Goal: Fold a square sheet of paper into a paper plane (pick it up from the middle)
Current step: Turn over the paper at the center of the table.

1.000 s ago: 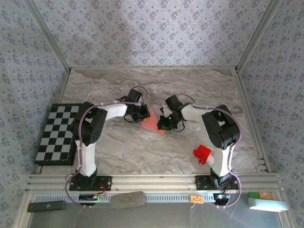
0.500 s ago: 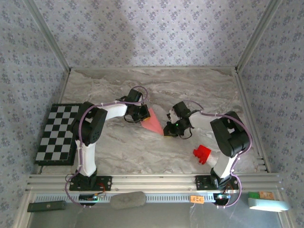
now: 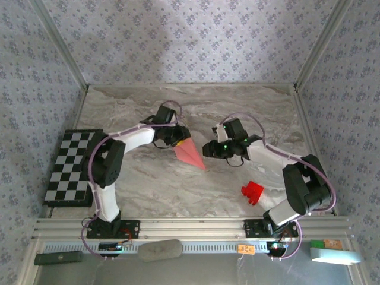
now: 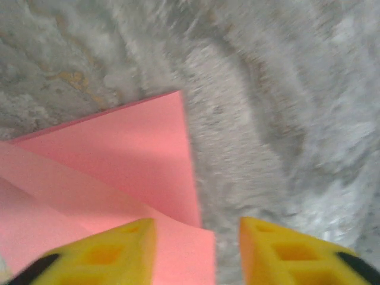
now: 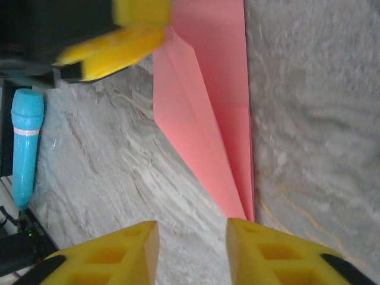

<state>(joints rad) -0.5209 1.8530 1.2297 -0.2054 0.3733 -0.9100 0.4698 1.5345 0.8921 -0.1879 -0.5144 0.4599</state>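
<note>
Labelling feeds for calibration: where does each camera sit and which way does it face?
Top external: above, behind the bases, looking down at the table; both arms, left gripper, right gripper.
Left wrist: looks down onto the paper plane; own yellow fingers below.
Right wrist: looks down at its pointed nose; own fingers, plus the left gripper's.
Shared: every view shows the paper plane.

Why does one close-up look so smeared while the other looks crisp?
Left wrist view: the marble table is smeared, probably by motion, and the paper plane looks soft-edged. Right wrist view: the plane's creases are crisp. Top external view: even light, no glare.
</note>
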